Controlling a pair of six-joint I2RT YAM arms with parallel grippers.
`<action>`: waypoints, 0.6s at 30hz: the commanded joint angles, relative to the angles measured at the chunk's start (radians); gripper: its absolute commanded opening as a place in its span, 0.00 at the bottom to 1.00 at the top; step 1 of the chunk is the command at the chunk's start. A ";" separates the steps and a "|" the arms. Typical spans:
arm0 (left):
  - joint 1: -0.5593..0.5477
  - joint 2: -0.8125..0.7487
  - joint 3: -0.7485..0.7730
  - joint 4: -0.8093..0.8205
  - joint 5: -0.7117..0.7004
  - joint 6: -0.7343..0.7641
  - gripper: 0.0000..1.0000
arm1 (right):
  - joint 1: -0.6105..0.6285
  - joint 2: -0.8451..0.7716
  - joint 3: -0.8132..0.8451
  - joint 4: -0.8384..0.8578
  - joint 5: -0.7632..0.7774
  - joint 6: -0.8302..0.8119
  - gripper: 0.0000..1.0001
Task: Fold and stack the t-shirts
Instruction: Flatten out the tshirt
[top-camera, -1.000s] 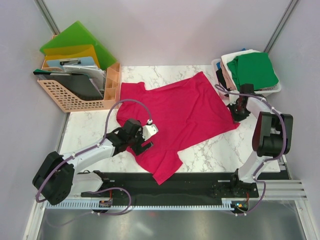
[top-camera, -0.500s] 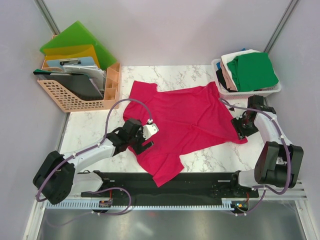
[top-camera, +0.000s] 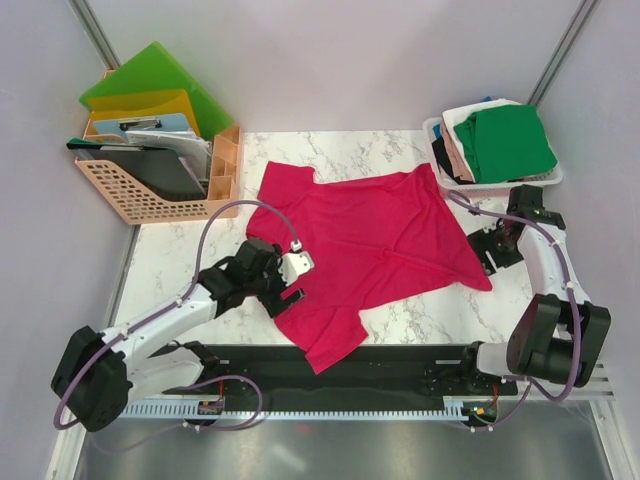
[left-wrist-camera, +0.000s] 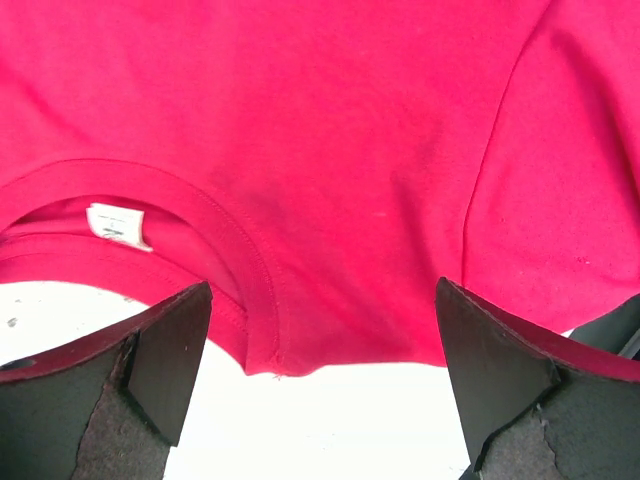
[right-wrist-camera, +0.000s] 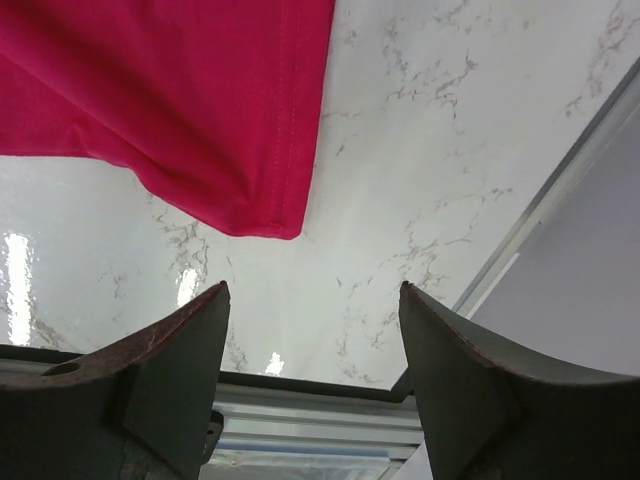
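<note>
Left fingers (left-wrist-camera: 150, 370) apart and empty over the collar, right fingers (right-wrist-camera: 170, 380) likewise just off the hem corner of the crimson t-shirt (top-camera: 370, 240) spread mid bench (top-camera: 440, 310); probably light and limp, so pinch seamed edges.

Crimson-pink t-shirt (top-camera: 380, 235) mid-frame on a white table (top-camera: 430, 310) with grey marble veins. Green shirt (top-camera: 512, 140) upper right, green folder (top-camera: 150, 72) and yellow folder (top-camera: 150, 103) upper left, peach rack (top-camera: 140, 200).
</note>
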 joint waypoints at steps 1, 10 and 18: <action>0.003 -0.038 -0.019 -0.010 -0.029 -0.022 1.00 | -0.006 0.050 0.038 0.026 -0.079 0.032 0.76; 0.033 0.077 -0.105 0.281 -0.241 0.012 1.00 | -0.004 0.048 0.095 0.067 -0.248 0.104 0.75; 0.095 0.208 0.150 0.303 -0.243 0.058 1.00 | 0.086 0.021 0.155 0.107 -0.241 0.140 0.78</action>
